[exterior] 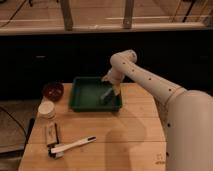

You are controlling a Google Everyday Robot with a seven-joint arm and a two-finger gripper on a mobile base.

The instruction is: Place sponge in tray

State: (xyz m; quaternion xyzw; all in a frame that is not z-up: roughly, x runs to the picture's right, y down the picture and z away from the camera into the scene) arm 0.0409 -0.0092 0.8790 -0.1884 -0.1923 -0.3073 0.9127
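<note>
Sponge [106, 96] lies inside tray [82, 101] (right side), just below and beside end effector [115, 88]. The end effector stands open and does not grip it

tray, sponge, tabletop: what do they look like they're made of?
Tray: dark green, likely hard plastic, with a smooth moulded rim. Sponge: blue-grey block, probably soft foam, matte. Tabletop: pale wood or laminate, matte. End effector sits just above the Sponge, at the Tray's right side.
</note>
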